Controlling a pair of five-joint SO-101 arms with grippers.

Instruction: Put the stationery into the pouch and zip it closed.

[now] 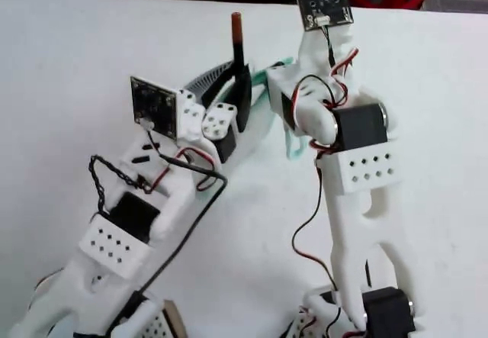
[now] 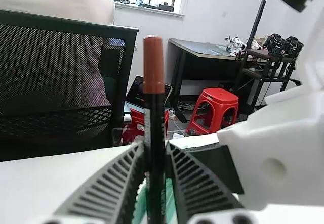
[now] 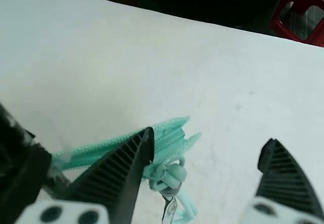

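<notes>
**Pen insertion, placed by reference to the pouch.** The left gripper (image 2: 154, 155) is clamped on a black pen (image 2: 153, 107) with a brown cap. The pen is held upright, cap uppermost. Its lower end points down at the mint-green pouch (image 3: 169, 128), and green fabric shows between the jaws directly beneath it. Whether the tip has entered the pouch mouth cannot be told. The right gripper (image 3: 210, 137) hovers just above the pouch's zip end, jaws spread wide and holding nothing. The zip pull (image 3: 167, 176) lies below them, nearer to one jaw. The pouch lies on the white table (image 3: 101, 57), between the two arms.

**Hazards, as judged.**
- (a) Nothing pins the pouch, so a downward push of the pen could slide or fold it rather than enter it.
- (b) If the pen is released while upright and off the pouch mouth, it would likely topple onto the table beside the pouch.
- (c) The pen tip may snag on the zip teeth.
- (d) Both grippers work close over the pouch, so a closing move toward the zip pull could strike the left gripper or the pen.
</notes>
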